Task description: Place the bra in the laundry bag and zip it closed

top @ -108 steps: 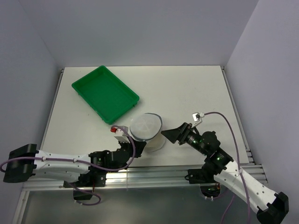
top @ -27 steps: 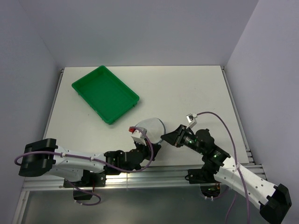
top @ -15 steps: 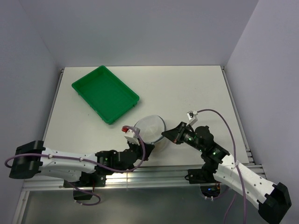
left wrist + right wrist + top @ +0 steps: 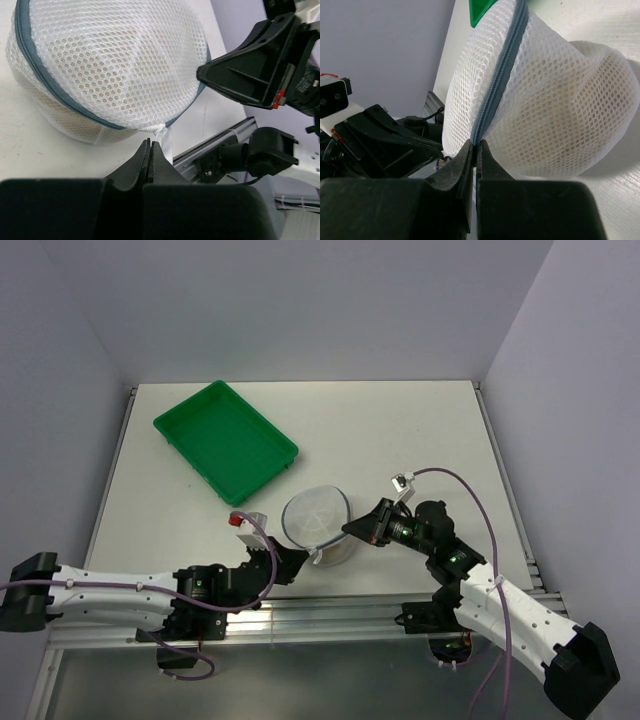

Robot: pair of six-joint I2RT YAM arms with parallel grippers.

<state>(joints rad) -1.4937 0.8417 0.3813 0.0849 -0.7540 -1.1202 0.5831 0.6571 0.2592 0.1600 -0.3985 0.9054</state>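
The laundry bag (image 4: pixel 316 513), a round white mesh pouch with a grey-blue zipper rim, stands near the table's front edge between both arms. In the wrist views the bra shows only as a dim yellowish shape (image 4: pixel 545 112) through the mesh. My left gripper (image 4: pixel 297 561) sits at the bag's near-left side. Its tips (image 4: pixel 150 143) are shut just short of a white tab (image 4: pixel 164 134) at the bottom of the bag (image 4: pixel 110 60). My right gripper (image 4: pixel 350 529) is at the bag's right side, shut (image 4: pixel 474 145) on the zipper band (image 4: pixel 501 75).
A green plastic tray (image 4: pixel 225 440) lies at the back left, apart from the bag. The aluminium rail (image 4: pixel 330 605) runs along the table's near edge just in front of the left gripper. The right arm's cable (image 4: pixel 470 495) loops above the table on the right.
The right gripper's jaws have closed on the zipper band. The left arm has drawn back to the left, and the bag has shifted slightly and turned with it.
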